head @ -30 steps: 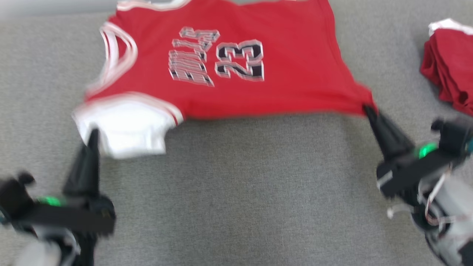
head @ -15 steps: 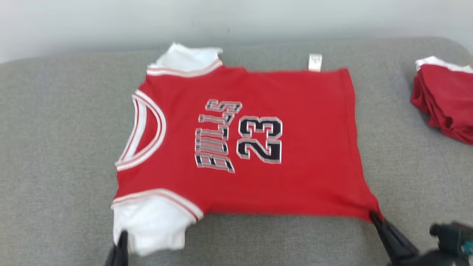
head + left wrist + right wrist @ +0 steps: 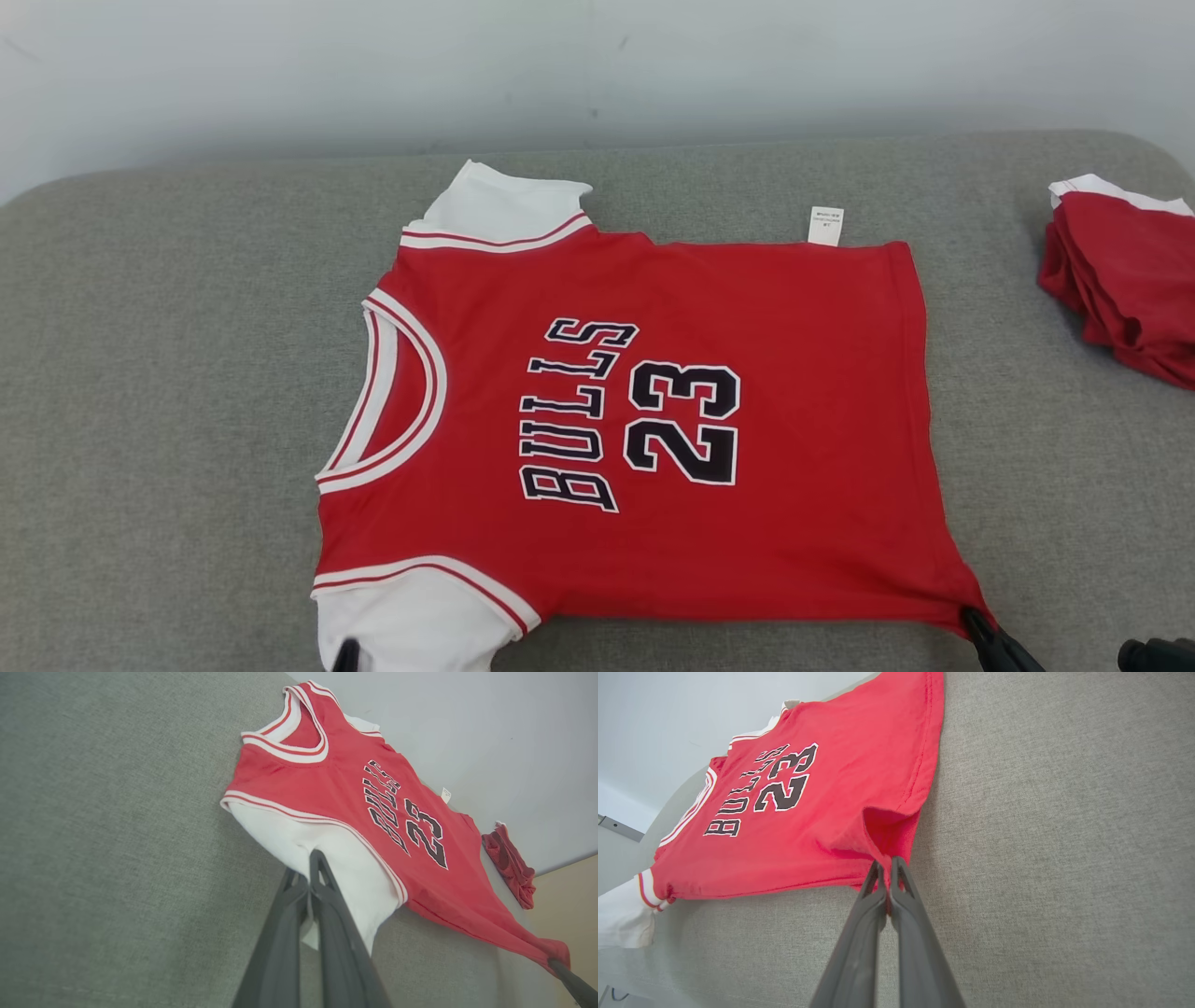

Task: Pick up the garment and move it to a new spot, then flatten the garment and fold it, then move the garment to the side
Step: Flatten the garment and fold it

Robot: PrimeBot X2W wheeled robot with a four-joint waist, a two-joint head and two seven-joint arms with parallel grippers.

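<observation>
Now | left gripper (image 3: 304, 871) clamps white sleeve (image 3: 280, 830) | right gripper (image 3: 886, 865) clamps hem corner (image 3: 889, 833) | advice: tension garment (image 3: 794, 392) evenly, release flat.

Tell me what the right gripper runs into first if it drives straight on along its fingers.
The right gripper is shut on the red jersey at its hem corner, so it would push straight into that cloth, probably bunching it over the grey cushion.
</observation>
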